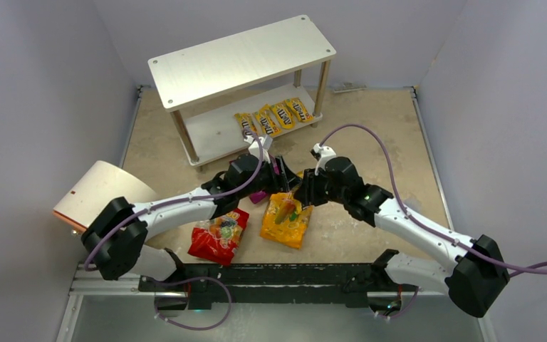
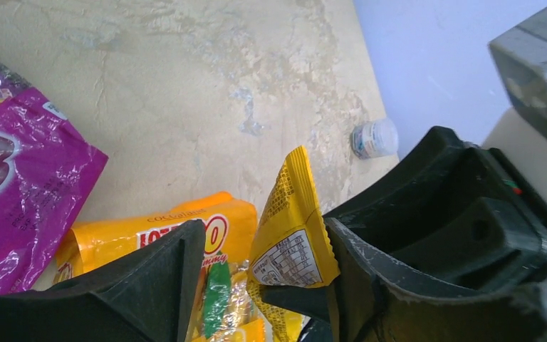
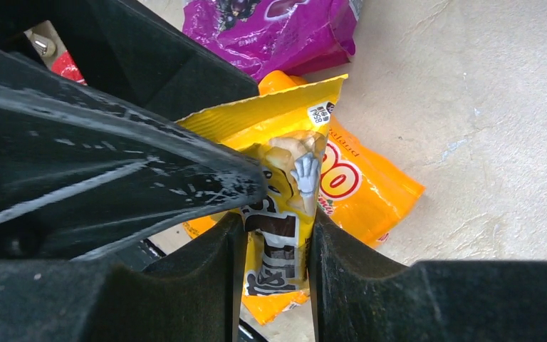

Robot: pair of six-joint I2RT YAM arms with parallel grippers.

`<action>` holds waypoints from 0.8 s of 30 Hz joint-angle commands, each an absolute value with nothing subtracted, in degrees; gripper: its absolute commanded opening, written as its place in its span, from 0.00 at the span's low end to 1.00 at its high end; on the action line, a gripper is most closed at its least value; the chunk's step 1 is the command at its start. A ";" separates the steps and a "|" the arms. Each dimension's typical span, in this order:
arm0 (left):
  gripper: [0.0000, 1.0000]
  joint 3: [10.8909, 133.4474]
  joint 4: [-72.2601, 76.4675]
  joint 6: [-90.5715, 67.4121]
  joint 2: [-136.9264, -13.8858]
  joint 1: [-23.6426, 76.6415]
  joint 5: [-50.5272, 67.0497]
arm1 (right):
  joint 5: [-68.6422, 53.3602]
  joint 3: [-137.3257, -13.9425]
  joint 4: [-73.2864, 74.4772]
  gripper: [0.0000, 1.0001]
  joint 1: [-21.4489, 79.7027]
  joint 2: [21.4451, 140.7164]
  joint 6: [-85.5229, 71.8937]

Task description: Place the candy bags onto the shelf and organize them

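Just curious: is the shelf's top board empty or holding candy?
Empty: the top board is bare; four yellow packets lie on the lower board.

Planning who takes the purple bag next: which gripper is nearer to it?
Left. The left gripper hangs just beside the purple bag, which peeks out under its wrist. The right gripper is farther right, over the orange bag, its fingers shut on a small yellow packet.
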State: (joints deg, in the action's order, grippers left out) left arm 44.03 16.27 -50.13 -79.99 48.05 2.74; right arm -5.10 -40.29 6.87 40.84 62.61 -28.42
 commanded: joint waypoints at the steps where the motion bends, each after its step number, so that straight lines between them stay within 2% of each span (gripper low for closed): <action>1: 0.61 46.67 16.10 -49.78 -81.58 48.49 3.53 | -4.72 -43.24 4.31 0.37 41.22 61.67 -27.95; 5: 0.56 46.54 17.95 -50.86 -83.27 48.60 7.32 | -3.94 -43.57 3.08 0.37 41.31 62.54 -27.88; 15: 0.03 46.88 19.97 -51.79 -83.85 48.52 11.62 | -0.54 -43.31 2.40 0.42 41.26 61.09 -25.20; 17: 0.00 47.30 18.12 -51.18 -83.17 48.56 10.44 | -0.32 -42.93 3.05 0.49 41.26 60.03 -24.57; 20: 0.00 47.76 16.72 -49.96 -81.70 48.12 9.98 | -1.50 -41.42 1.48 0.65 41.31 56.69 -22.09; 22: 0.00 48.05 15.89 -49.59 -80.18 46.93 11.60 | -2.37 -39.51 -0.38 0.79 41.31 53.07 -18.88; 24: 0.00 48.14 15.14 -49.61 -78.20 45.08 13.52 | -2.98 -36.17 -5.72 0.97 41.25 48.28 -16.12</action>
